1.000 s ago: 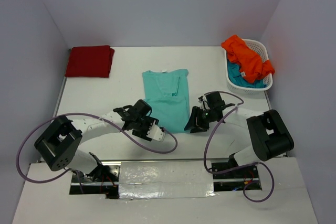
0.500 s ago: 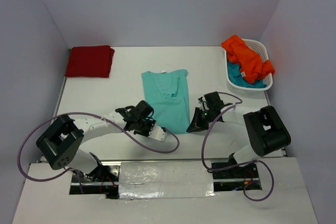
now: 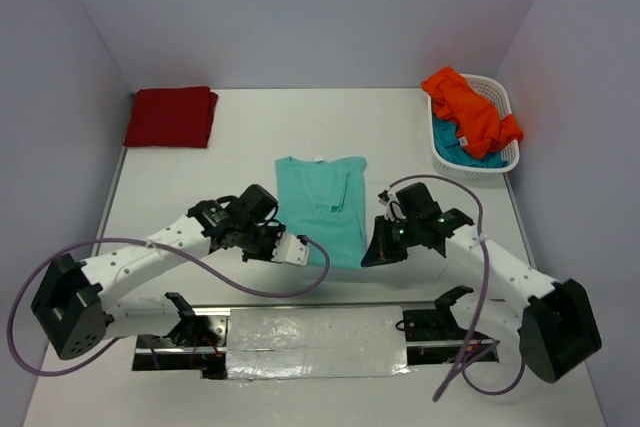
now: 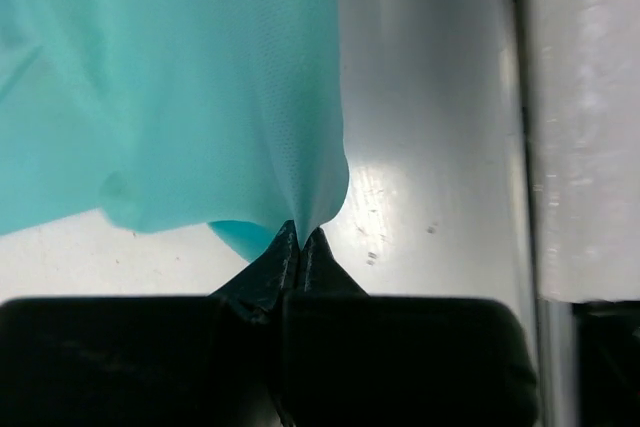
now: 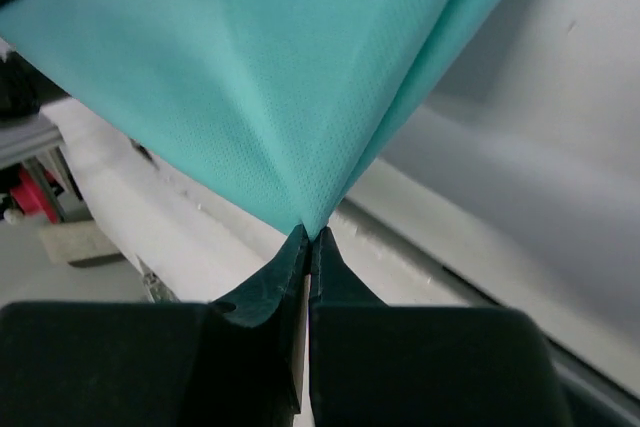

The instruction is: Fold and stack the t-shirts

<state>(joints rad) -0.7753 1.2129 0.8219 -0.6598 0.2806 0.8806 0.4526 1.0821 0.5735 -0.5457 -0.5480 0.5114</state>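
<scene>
Early going, by my judgement: one shirt of four is finished. The mint-aqua t-shirt [image 3: 322, 202] lies well left of the basket [image 3: 475, 169]. The left gripper [image 3: 291, 248] and the right gripper [image 3: 372, 254] each pinch a near hem corner tight. The dark red t-shirt [image 3: 170, 115] sits folded, far left of the basket. Inside it wait one orange t-shirt [image 3: 470, 112] and one teal t-shirt [image 3: 455, 145], unfolded. One basket, two grippers.

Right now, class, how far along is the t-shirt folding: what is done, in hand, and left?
Done: the dark red shirt lies folded at the far left. In hand: the left fingers and right fingers are shut on near corners of the mint-aqua shirt. Left: the orange shirt and teal-blue shirt sit crumpled in the white basket.
</scene>
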